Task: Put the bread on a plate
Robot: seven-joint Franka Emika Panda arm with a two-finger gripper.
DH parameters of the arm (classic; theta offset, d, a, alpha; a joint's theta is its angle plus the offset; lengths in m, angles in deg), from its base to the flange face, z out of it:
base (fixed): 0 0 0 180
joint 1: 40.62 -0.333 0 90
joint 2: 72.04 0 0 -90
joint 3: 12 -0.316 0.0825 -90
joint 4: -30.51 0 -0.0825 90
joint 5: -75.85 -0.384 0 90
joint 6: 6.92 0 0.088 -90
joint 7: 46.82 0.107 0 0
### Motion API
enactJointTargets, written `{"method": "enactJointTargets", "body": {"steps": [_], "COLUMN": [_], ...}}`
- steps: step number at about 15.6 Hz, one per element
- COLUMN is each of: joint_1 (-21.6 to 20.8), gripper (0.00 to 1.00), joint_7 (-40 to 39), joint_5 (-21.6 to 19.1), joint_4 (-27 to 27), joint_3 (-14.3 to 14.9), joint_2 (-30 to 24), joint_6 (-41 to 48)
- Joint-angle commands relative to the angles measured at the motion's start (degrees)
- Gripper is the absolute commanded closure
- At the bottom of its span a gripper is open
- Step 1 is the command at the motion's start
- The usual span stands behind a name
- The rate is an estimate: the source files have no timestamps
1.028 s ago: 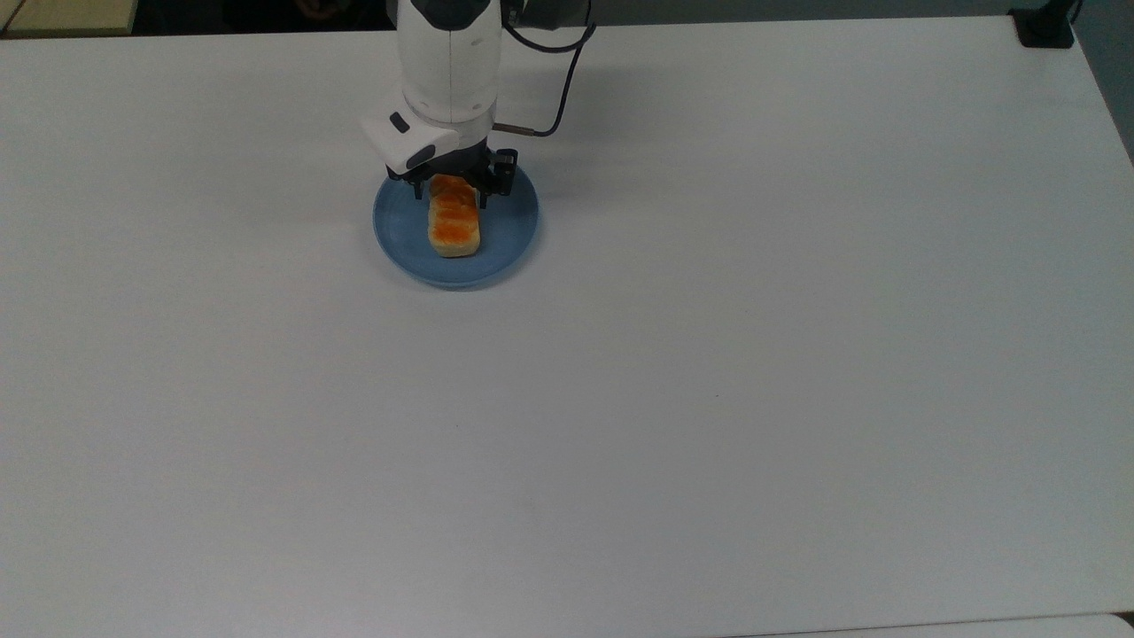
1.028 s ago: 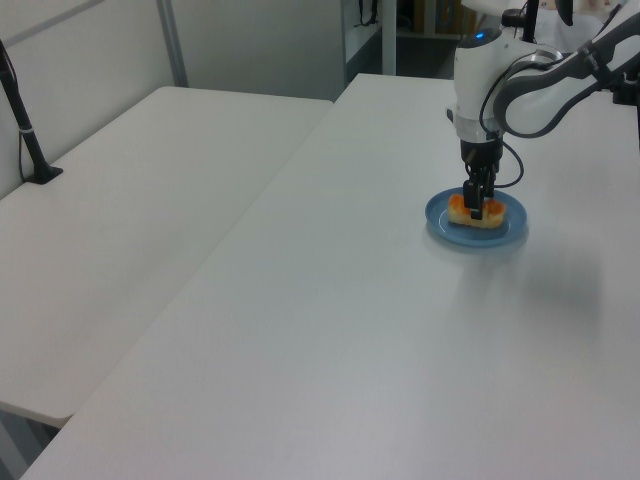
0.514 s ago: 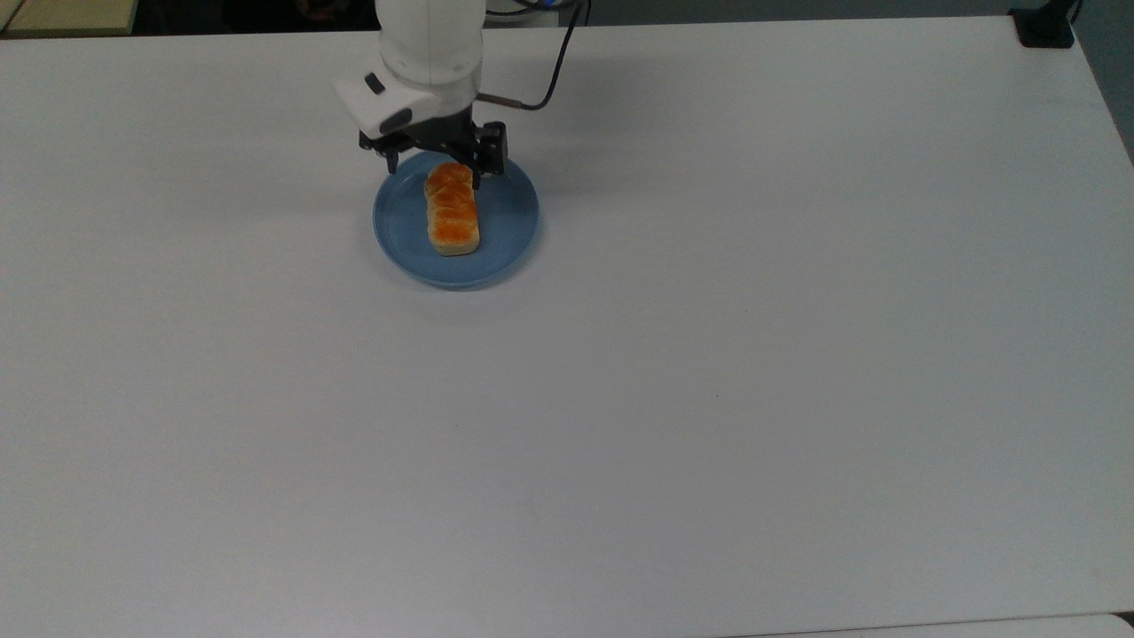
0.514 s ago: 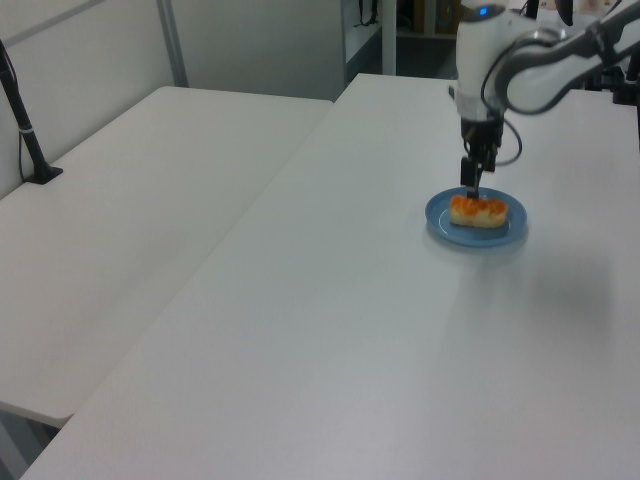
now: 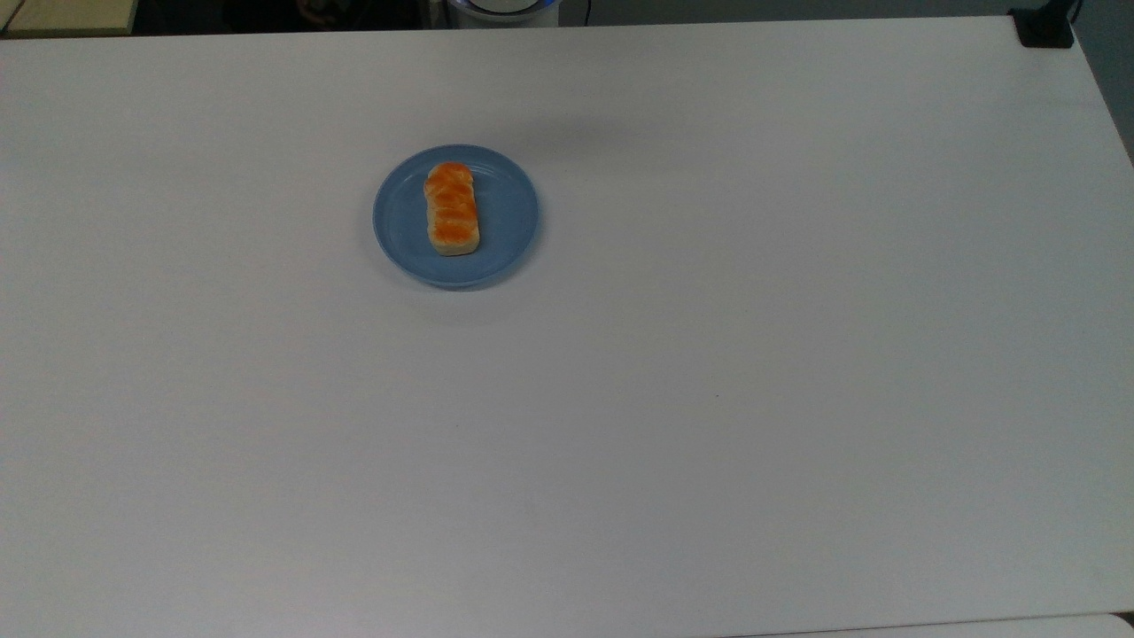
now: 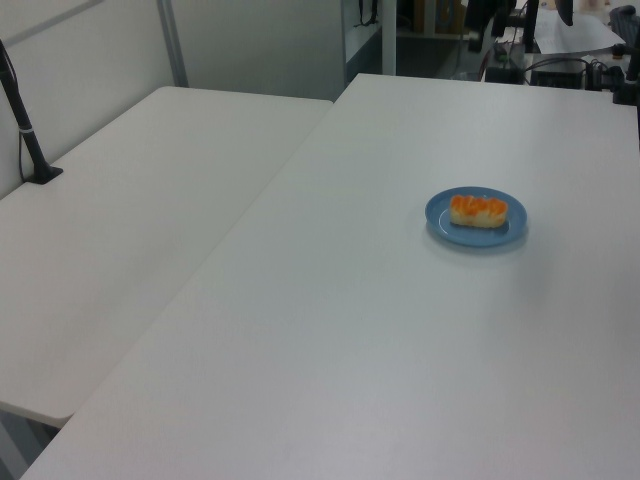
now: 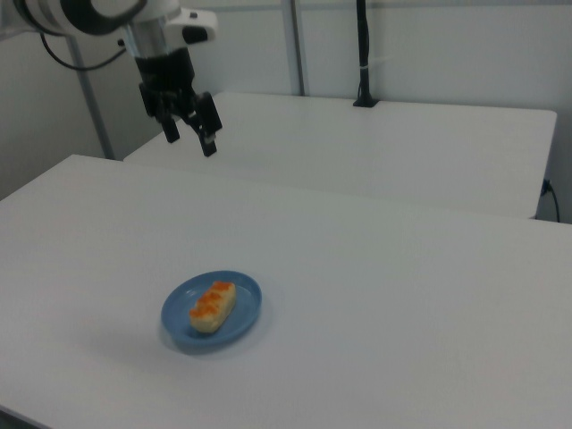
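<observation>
While bread (image 7: 212, 306) rests on plate (image 7: 243, 323), claw (image 7: 189, 132) hangs high above.

— What colours do we see on the bread (image 5: 453, 209)?
— Glossy orange-brown humps over pale cream sides; the plate (image 5: 508, 221) we see plain light blue, the bench (image 5: 673, 372) white, the pincer (image 7: 190, 128) black.

Arm (image 7: 89, 13) cut off by the right view's top-left corner; robot base (image 5: 500, 7) cropped at the top view's upper edge; gripper outside top view, its fingers showing at left view's upper edge.
</observation>
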Motion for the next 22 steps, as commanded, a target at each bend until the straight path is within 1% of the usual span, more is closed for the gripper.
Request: {"method": "enactJointTargets", "body": {"steps": [1,2,3,6,9,10,11,12,18,21,22], "joint_1": [-0.3,-0.82,-0.91,-2.58,-6.35,-6.28,-4.27,-3.82,-3.73,-2.94,-2.85], "gripper": [0.01,0.03,0.03,0.0,0.0,0.0,0.0,0.0,0.0,0.0,0.0], "joint_7": [-1.42,0.5,2.26,2.28,2.1,1.92,-0.34,-1.75,-2.73,-6.59,-7.04], "joint_5": [-0.38,-0.55,-0.55,-0.47,-0.64,-0.81,-1.08,-1.17,-1.52,-4.15,-4.16], "joint_4": [2.84,2.84,2.75,2.75,2.84,2.84,2.84,2.93,2.84,2.93,2.93], "joint_3": [0.03,0.03,0.21,1.79,5.56,5.92,5.4,5.22,5.57,6.27,6.19], "joint_2": [2.23,2.14,1.97,2.23,2.49,2.5,2.32,2.32,1.97,2.06,1.88], "joint_6": [1.45,0.67,0.4,-0.13,-0.13,-0.13,-0.13,-0.05,-0.13,-0.22,-0.4]}}
